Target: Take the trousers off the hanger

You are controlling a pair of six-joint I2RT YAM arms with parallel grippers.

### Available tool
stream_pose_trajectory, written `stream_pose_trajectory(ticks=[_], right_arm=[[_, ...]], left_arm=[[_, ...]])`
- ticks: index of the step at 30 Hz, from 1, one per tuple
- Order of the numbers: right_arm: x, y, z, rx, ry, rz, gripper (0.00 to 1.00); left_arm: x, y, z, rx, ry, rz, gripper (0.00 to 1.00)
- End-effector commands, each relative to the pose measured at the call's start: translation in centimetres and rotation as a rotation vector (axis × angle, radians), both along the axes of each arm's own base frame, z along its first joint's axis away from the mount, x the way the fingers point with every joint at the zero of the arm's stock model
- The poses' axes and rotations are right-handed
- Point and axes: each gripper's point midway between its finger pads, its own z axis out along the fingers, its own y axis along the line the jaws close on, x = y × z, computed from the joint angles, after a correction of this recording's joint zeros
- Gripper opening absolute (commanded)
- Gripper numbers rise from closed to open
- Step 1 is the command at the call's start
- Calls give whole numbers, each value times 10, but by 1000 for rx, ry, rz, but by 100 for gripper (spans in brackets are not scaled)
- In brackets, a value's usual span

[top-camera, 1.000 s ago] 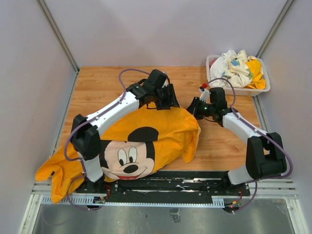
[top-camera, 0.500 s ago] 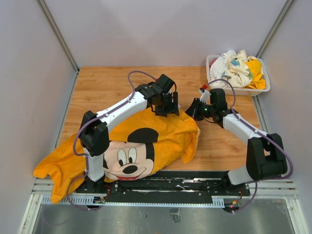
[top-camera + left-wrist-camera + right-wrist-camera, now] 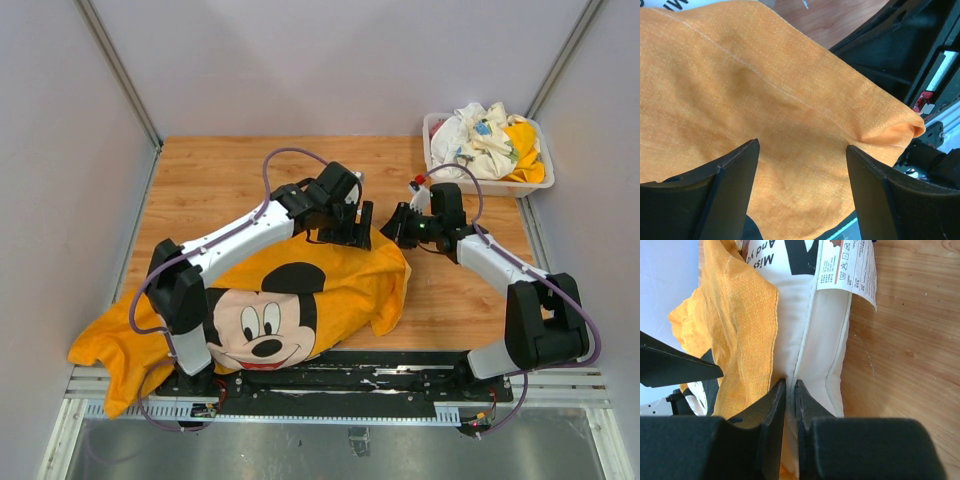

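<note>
R gripper point(image 3: 790, 385) pinched white lining point(image 3: 815, 350) of trousers point(image 3: 350, 285), prob. as anchor; L gripper point(image 3: 801, 150) hung over them, jaws spread.

Orange trousers point(image 3: 350, 268) on table point(image 3: 200, 180) — basket point(image 3: 470, 184) far right.

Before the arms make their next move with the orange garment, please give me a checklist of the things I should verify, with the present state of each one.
1. Right gripper closed on the white inner fabric: ok.
2. Left gripper open over the orange garment: ok.
3. Hanger located: not ok, no view shows it.
4. Garment wholly on the table: not ok, its left end hangs over the near edge.
5. Basket clear of both arms: ok.
</note>
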Motion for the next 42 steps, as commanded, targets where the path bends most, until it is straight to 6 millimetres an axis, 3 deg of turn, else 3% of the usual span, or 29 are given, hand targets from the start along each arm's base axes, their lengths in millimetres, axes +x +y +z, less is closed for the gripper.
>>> stream_pose_trajectory(ticks=[1, 6, 11, 13, 16, 18, 20, 21, 32, 35, 42], right_arm=[[-4, 4, 3, 35, -1, 31, 14], [-4, 5, 4, 36, -1, 31, 14], [-6, 5, 5, 36, 2, 32, 14], [-6, 4, 4, 34, 3, 31, 14], [-7, 3, 5, 31, 1, 30, 14], [-8, 3, 4, 28, 1, 30, 14], [-9, 3, 3, 27, 4, 30, 14], [-9, 3, 2, 25, 7, 30, 14], [-8, 3, 4, 27, 4, 36, 14], [-8, 4, 8, 30, -5, 45, 15], [-4, -7, 23, 10, -51, 26, 37]], left_arm=[[-9, -10, -8, 37, -46, -115, 75], [-9, -4, -42, 190, -61, -106, 76], [8, -2, -65, 273, -92, -57, 75], [15, 0, -69, 299, -110, -33, 70], [19, 2, -71, 313, -120, -19, 48], [19, 4, -68, 313, -124, -7, 20], [20, 7, -59, 309, -133, 16, 1], [21, 9, -52, 307, -141, 30, 0], [21, 20, 63, 163, -256, 134, 0], [21, 25, 85, 136, -289, 150, 0], [30, 64, 140, 7, -362, 258, 0]])
